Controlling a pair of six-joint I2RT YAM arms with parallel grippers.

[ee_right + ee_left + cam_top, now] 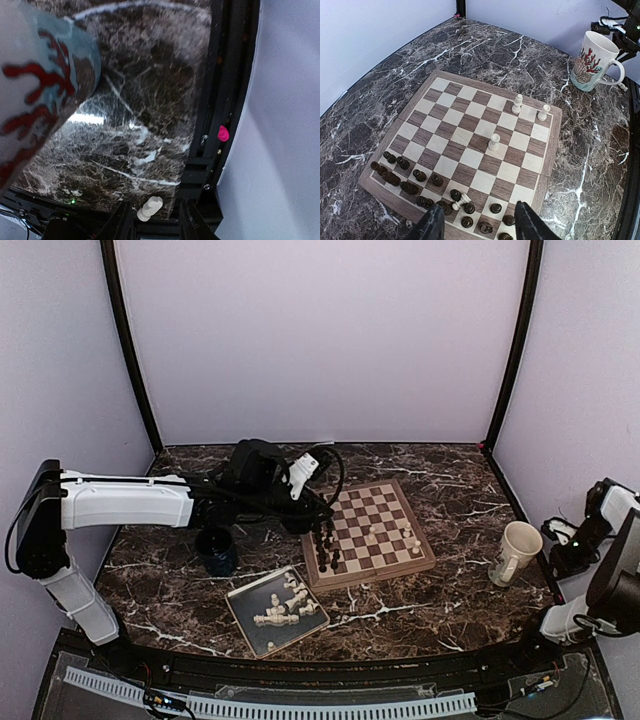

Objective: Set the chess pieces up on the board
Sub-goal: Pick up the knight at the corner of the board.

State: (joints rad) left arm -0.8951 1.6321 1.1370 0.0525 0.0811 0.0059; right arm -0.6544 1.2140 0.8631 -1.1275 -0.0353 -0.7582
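The board [386,502] lies mid-table. Three cream chess pieces [406,533] stand on its right half, and dark pieces crowd its left edge. In the left wrist view the board [451,116] has a cream pawn [461,201] lying toppled among the dark pieces [400,162]. My left gripper [480,227] hangs open just above that edge [312,520], holding nothing. Several more cream pieces [285,605] lie in the grey tray [245,628]. My right gripper [156,225] is by the table's right edge [563,560]. Its fingers stand apart above a cream piece [150,208], not touching it.
A white mug [518,552] with a red coral print stands right of the board, also in the left wrist view [595,60] and close against the right wrist camera [35,85]. A dark blue cup [215,550] stands left of the board under the left arm. Black frame posts rise at the back corners.
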